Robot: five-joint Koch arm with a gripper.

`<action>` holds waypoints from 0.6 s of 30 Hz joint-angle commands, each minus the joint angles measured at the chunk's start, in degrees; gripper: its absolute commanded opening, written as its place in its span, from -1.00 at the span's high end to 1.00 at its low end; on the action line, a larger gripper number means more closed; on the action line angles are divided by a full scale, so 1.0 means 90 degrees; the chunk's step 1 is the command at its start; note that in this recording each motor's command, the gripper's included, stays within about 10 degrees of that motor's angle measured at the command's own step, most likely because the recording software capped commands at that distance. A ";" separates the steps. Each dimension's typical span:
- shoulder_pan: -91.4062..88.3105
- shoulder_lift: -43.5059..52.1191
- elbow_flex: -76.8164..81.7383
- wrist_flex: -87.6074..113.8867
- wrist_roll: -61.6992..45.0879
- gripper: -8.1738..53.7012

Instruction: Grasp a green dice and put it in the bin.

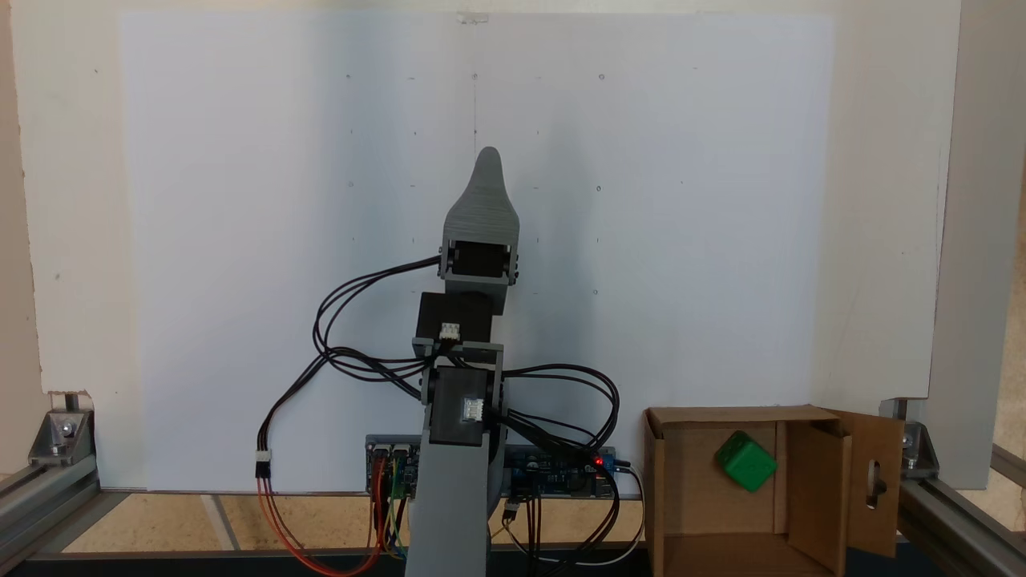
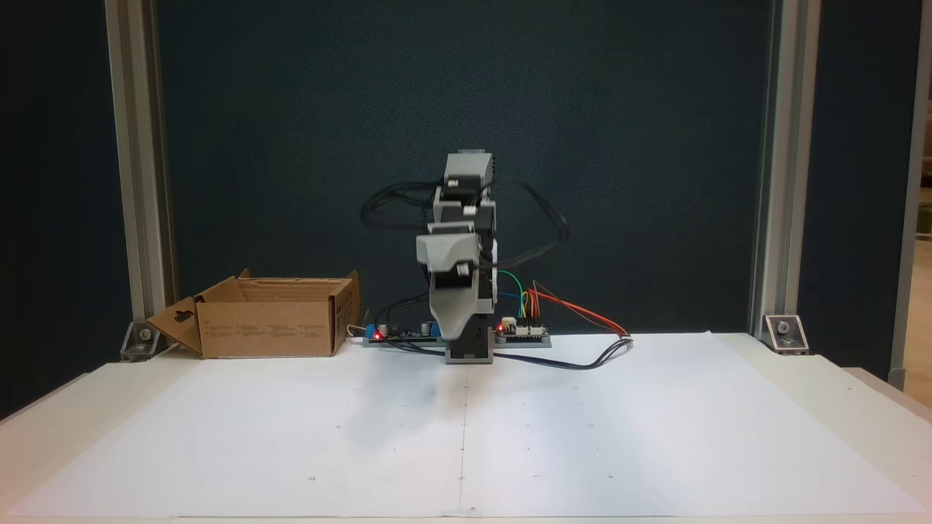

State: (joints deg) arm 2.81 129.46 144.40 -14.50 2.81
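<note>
The green dice [image 1: 746, 462] lies inside the bin [image 1: 689, 497], a brown cardboard box with open flaps, one of them with a slot cutout. In a fixed view the bin [image 2: 269, 327] stands at the left, beside the arm's base, and its walls hide the dice. The grey arm is folded over its base at the middle. My gripper [image 1: 489, 159] points out over the white sheet, well away from the bin. From the front the gripper [image 2: 453, 329] is tilted outward. Only one jaw shows in both fixed views, and nothing is seen held.
A white paper sheet [image 2: 466, 429] covers the table in front of the arm. Circuit boards [image 2: 520, 332] and loose cables [image 1: 337, 353] sit around the base. Aluminium frame posts [image 2: 768, 175] stand at the table's sides.
</note>
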 commanded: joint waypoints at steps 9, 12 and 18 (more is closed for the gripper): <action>-0.0557 0.0693 0.1514 -0.3152 0.0195 -0.71; -0.0703 0.0693 0.1768 -0.3943 0.0186 -0.70; -0.0811 0.0693 0.2227 -0.5496 -0.0186 -0.68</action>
State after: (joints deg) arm -4.39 129.46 165.67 -56.69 2.81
